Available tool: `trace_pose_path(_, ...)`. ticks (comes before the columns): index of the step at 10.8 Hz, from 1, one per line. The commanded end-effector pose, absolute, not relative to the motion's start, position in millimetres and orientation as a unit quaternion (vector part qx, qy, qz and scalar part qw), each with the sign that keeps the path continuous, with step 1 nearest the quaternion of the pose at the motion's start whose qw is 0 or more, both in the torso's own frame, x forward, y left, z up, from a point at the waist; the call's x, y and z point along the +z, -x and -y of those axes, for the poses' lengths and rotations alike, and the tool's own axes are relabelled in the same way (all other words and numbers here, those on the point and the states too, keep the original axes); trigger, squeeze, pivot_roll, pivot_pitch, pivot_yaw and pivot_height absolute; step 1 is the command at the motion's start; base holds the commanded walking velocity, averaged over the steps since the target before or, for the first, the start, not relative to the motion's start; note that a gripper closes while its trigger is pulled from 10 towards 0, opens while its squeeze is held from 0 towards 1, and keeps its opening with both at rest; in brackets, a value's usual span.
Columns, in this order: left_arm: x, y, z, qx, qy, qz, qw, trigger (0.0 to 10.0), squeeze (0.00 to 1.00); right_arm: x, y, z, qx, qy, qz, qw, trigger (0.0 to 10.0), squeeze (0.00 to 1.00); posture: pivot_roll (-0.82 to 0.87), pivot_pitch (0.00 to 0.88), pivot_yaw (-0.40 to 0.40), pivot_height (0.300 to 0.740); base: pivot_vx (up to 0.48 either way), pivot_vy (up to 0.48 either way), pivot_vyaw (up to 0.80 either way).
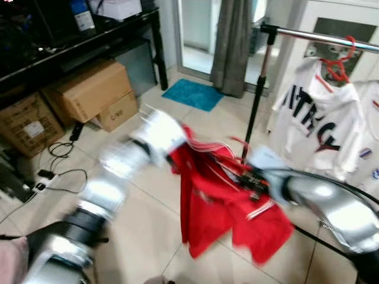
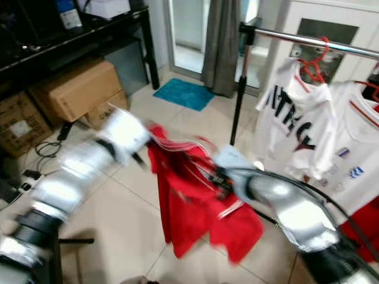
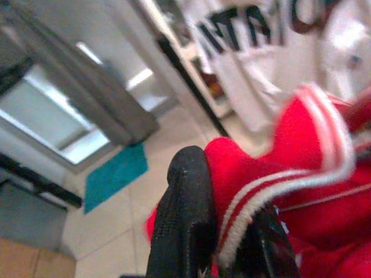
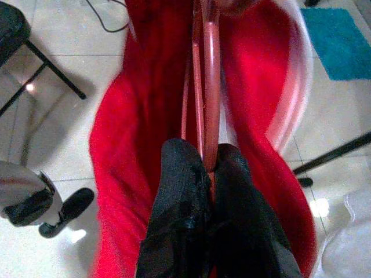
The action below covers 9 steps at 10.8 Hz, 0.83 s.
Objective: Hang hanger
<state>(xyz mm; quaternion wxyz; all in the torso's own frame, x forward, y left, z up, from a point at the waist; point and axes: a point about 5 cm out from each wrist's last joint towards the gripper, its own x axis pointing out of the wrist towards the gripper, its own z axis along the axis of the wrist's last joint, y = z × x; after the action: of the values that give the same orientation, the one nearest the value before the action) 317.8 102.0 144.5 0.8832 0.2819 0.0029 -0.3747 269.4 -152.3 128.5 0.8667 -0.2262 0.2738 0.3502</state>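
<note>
Right gripper (image 4: 207, 168): fingers closed on the thin red hanger (image 4: 210, 87), which runs straight out from between the pads over the red shirt (image 1: 228, 207). Left gripper (image 3: 223, 231): fingers clamped on the white-trimmed edge of the same red shirt, with cloth bunched between them. In the head views both silver arms are blurred; the left arm (image 1: 118, 171) reaches in from the robot's left and the right arm (image 1: 331, 204) from its right, and they meet at the top of the garment.

Scene items, largest first:

1. Tiled floor (image 1: 148, 236), pale, spanning the foreground.
2. Garment rack: a chrome rail (image 1: 320, 36) on a black upright pole (image 1: 256, 106), to the robot's right and beyond the held shirt.
3. White shirts (image 1: 314, 124) with dark lettering, hanging from the rail on a red hanger hook (image 1: 340, 62).
4. The red shirt, held in mid-air between the two grippers, below the level of the rail and just beside the upright pole, its lower half hanging free above the floor.
5. Cardboard boxes (image 1: 89, 92) under a black table (image 1: 95, 35) at the robot's left.
6. Grey curtain (image 1: 231, 44) at the doorway.
7. Teal mat (image 1: 192, 93) on the floor before the curtain.
8. Black cables (image 1: 59, 160) on the tiles near the boxes.
</note>
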Motion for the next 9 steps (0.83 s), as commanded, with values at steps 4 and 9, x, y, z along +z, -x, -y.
trace_pose_path(4,139.1,-322.4,-134.5,-0.33,-0.387,-0.039,0.86,0.0,0.0,117.6,-254.7,171.8,0.358,0.359,-0.354,0.786,0.0,0.0,-0.1,0.007,0.082,0.74,0.0,0.0,0.0)
trace_pose_path(9,126.5,-326.3,-193.4,-0.261,-0.457,-0.107,0.844,0.0,0.0,144.4,-238.8,217.0,0.365,0.351,-0.372,0.778,0.0,0.0,-0.1,0.023,0.086,0.74,0.0,0.0,0.0)
